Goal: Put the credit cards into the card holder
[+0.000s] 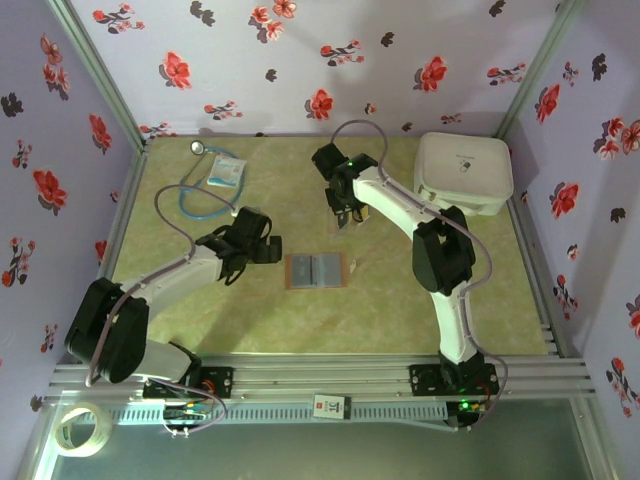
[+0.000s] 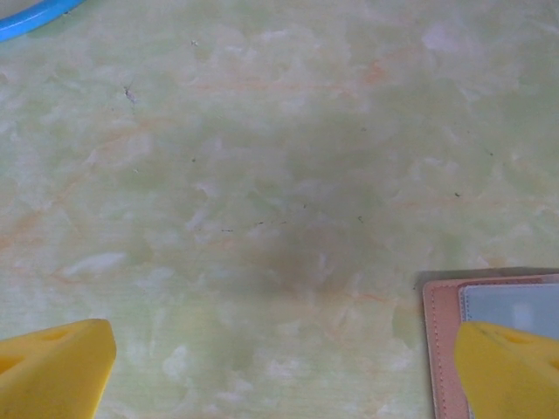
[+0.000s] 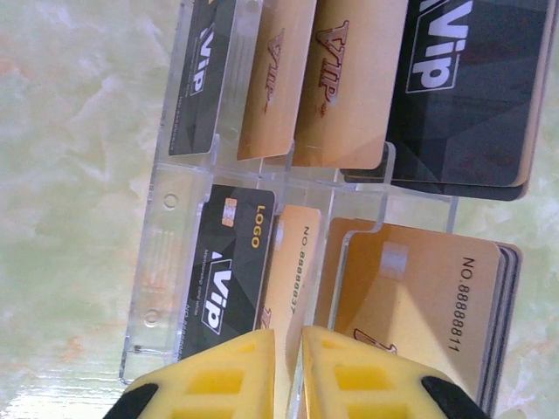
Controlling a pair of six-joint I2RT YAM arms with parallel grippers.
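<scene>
A pale green marbled tabletop (image 1: 370, 315) carries a flat, reddish-brown leather card holder (image 1: 317, 271), lying open near its middle. Just beyond the card holder, slightly right, stands a clear acrylic rack (image 3: 162, 262) of black and gold credit cards (image 3: 419, 297). Farther right of the card holder rests a white rounded plastic case (image 1: 463, 172). Beyond the card holder to the left lie a blue-tubed stethoscope (image 1: 183, 195) and, just beside it, a small pale packet (image 1: 227, 170).

On the green marbled table (image 1: 380, 320) a white rounded case (image 1: 463, 172) sits at the far right corner, a blue stethoscope (image 1: 200, 195) lies far left just beside a small white packet (image 1: 226, 170), a clear plastic rack (image 3: 162, 262) rests on the surface, and a tape roll (image 1: 78, 427) lies beyond the near left edge
</scene>
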